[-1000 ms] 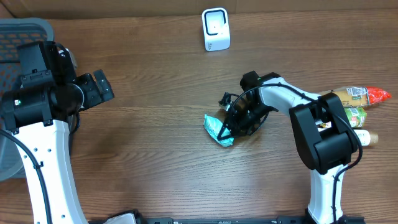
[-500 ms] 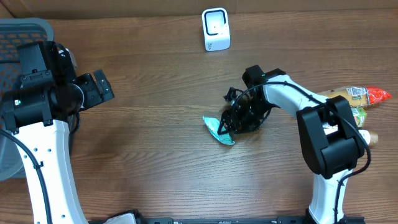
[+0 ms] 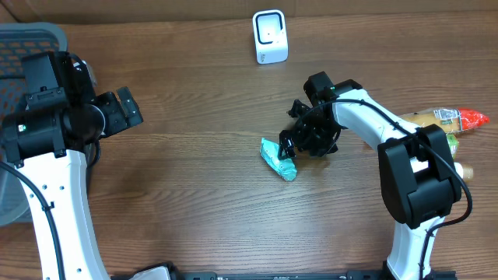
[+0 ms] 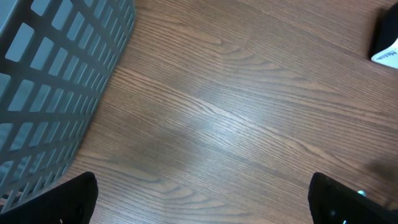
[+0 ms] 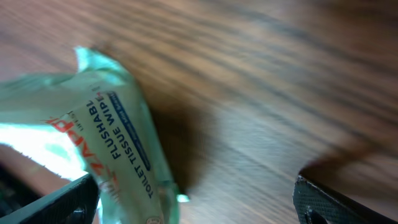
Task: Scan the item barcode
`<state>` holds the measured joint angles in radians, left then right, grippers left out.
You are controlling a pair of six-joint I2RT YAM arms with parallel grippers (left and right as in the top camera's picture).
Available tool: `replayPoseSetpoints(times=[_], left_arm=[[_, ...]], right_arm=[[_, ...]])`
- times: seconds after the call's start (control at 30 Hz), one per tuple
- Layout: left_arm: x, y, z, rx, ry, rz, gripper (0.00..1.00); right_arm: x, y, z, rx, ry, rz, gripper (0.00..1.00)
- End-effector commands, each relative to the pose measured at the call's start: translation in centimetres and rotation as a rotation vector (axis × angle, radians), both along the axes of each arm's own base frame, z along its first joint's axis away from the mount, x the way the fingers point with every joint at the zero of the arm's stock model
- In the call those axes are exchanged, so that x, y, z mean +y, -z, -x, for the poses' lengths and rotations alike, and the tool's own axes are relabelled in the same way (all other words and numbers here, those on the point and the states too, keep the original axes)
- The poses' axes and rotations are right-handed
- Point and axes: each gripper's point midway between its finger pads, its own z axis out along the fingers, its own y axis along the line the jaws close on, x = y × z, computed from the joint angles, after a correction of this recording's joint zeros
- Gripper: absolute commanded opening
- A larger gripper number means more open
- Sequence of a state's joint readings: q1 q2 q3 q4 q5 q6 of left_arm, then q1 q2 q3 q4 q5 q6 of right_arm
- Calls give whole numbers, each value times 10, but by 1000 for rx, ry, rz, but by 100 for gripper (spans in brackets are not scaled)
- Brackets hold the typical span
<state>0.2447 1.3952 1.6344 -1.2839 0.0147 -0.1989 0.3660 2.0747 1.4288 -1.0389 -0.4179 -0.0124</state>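
Right jaws are seen spread wide in the right wrist view: one dark finger (image 5: 53, 202) is set at the lower left corner of the frame and the other at the lower right, with bare wood showing between them. Nothing is gripped. A teal wipes packet (image 5: 99, 124) is recorded at the left of that view, lying on the desk (image 5: 261, 93) and overlapping the lower-left finger; whether that finger touches it cannot be told. Blue and red print is made out on its face, part of it reading "flushable toilet tissue wipe". From overhead, the wipes packet (image 3: 278, 159) is placed just right of frame centre, lying slantwise, with the right jaws just beside its upper right end and the right arm (image 3: 366, 117) arched in from the lower right. A white scanner (image 3: 270, 36) is stood at the top centre of the frame, well apart from the packet. Left jaws are likewise spread wide: in the left wrist view the two fingers (image 4: 56, 202) are shown only at the bottom corners, with wood grain alone between them. Overhead, the left arm (image 3: 54, 148) is noted along the left edge, its jaws pointed right, near a grey basket (image 3: 23, 39) in the upper left corner; the basket's lattice wall fills the upper left of the left wrist view. Several packaged items (image 3: 451, 119) are clustered at the right edge, partly hidden behind the right arm.
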Motion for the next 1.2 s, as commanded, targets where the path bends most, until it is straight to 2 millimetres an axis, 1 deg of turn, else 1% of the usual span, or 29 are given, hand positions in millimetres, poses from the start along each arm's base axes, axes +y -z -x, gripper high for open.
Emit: replayPoseSetpoints(times=[0.0,0.13,0.2,0.27,0.33,0.4,0.47,0.53,0.6,0.67,0.7,0.73,0.77,0.8,0.83,0.9,0.93,1.0,1.03,1.07,1.17], left_arm=[[1,-4,-3,-11,15,-10,100],[1,-4,-3,-11,15,-10,100],[1,-4,-3,-11,15,-10,100],[1,-4,-3,-11,15,-10,100],[1,-4,-3,-11,15,-10,100],[1,-4,-3,-11,15,-10,100],[1,-4,-3,-11,15,-10,100],[1,-4,-3,-11,15,-10,100],[1,-4,-3,-11,15,-10,100],[1,-4,-3,-11,15,-10,100],[1,-4,-3,-11,15,-10,100],[1,-4,-3,-11,15,-10,100],[1,-4,-3,-11,15,-10,99],[1,-4,-3,-11,15,-10,100],[1,-4,-3,-11,15,-10,100],[1,-4,-3,-11,15,-10,100],[1,-4,-3,-11,15,-10,99],[1,-4,-3,-11,15,-10,99],[1,-4,-3,-11,15,-10,100],[1,-4,-3,-11,15,-10,99],[1,-4,-3,-11,15,-10,99]], right_arm=[[-67,47,-8,-25,37,375,100],[-97,47,-19,-84,102,555,100],[-105,46,-22,-105,110,605,100],[-108,45,-24,-113,115,622,100],[-107,43,-26,-116,130,619,100],[-102,34,-31,-123,138,604,100],[-94,15,-41,-146,145,570,100],[-84,-9,-52,-182,150,526,100],[-71,-43,-62,-225,164,457,100],[-56,-74,-65,-255,173,366,96],[-49,-88,-65,-267,177,317,91],[-43,-99,-64,-276,173,275,82],[-36,-111,-60,-285,162,222,71],[-30,-120,-57,-286,162,176,56],[-25,-124,-54,-278,160,143,41],[-15,-127,-44,-232,151,81,17],[-12,-124,-39,-207,145,71,13],[-8,-111,-26,-155,128,70,12],[-5,-104,-19,-130,115,69,10],[0,-94,-8,-100,87,64,4],[12,-72,11,-81,12,57,4]])
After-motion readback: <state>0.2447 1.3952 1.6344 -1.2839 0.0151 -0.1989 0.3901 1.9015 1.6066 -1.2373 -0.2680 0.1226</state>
